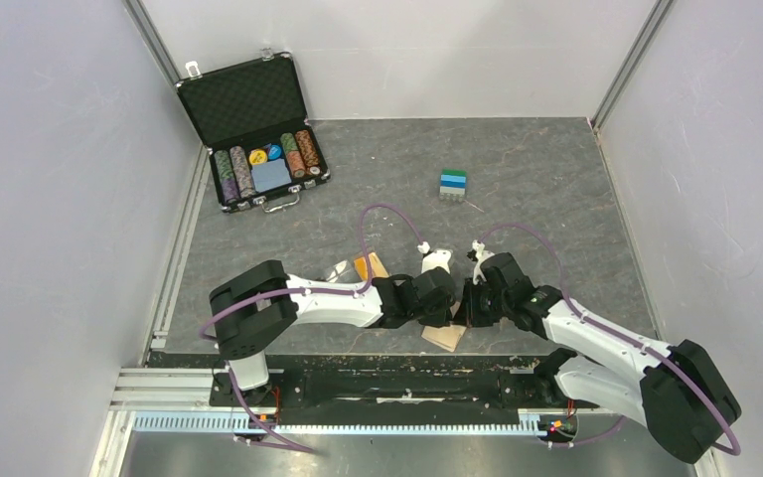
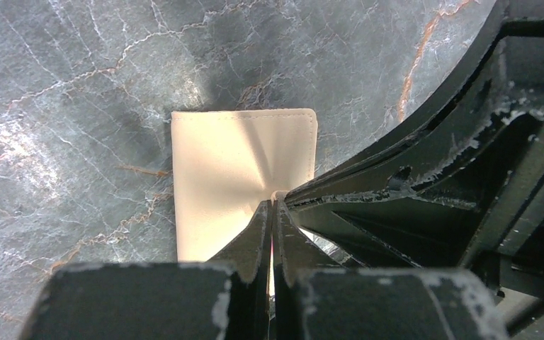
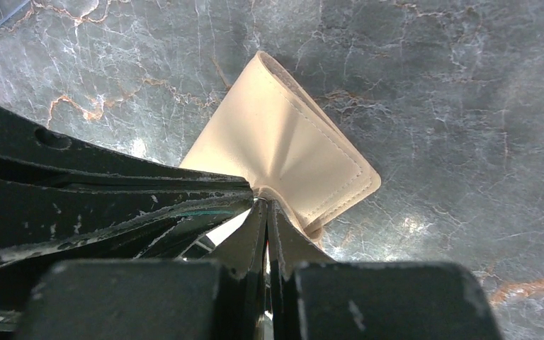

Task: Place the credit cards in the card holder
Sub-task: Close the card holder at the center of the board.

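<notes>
Both arms are meeting at the near centre of the table (image 1: 556, 199), working on the card holder (image 2: 234, 163).

- Left gripper (image 2: 273, 211) is clamping right down, fingers pressed together on the holder. The leather is puckering out from the pinch.
- Right gripper (image 3: 266, 205) is doing the same from the opposite side. Its jaws are tight on the holder too, with the tips almost touching the left one's.
- The holder is looking folded shut. I can't tell whether it's lying on the surface or hanging just off it.

I'm reading this as the opening step: one flap per gripper, then part them. I can't tell whether each pinch is holding one layer or both.

How I'd run it:
- Part the grippers slowly and evenly, staying low over the table with no twist.
- Watch the wrist views for a gap growing between the flaps.
- If there's no gap and the leather is only stretching, stop. Release one side and re-grip a single layer at the corner where the right wrist view is showing two edges apart.
- The snap isn't showing. If it's fastened, it'll need popping first.

Credit cards (image 1: 453, 184): the small blue/green/pale stack further out looks like toy bricks, not them, well apart from the holder. Neither gripper appears to be carrying one.

The poker chip case (image 1: 258, 149) and the small orange box (image 1: 365, 265) by the left arm aren't in play.
</notes>
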Tool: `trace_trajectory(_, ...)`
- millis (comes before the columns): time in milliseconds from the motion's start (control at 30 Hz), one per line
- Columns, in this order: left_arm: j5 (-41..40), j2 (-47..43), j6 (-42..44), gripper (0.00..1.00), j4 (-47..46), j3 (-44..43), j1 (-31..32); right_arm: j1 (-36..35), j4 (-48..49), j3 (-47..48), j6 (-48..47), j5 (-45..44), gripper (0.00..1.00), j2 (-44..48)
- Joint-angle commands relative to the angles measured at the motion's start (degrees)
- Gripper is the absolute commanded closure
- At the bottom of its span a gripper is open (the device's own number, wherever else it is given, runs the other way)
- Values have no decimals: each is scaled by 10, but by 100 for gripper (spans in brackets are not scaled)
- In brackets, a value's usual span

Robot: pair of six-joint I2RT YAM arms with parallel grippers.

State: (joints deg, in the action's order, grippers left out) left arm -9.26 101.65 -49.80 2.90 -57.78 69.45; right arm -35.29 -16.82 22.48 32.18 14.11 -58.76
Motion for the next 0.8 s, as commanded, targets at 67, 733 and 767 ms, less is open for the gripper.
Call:
trace_trajectory(67,-33,-2,2,98,-6,0,-4,-5,30,0,4,-9,100,-9)
trace_trajectory(733,-24,43,-74,98,20,40,-23,-35,23,0,8,-33,100,-87)
trace_trajectory(767,-24,42,-76,98,18,45,-24,-39,18,2,8,-37,100,-90)
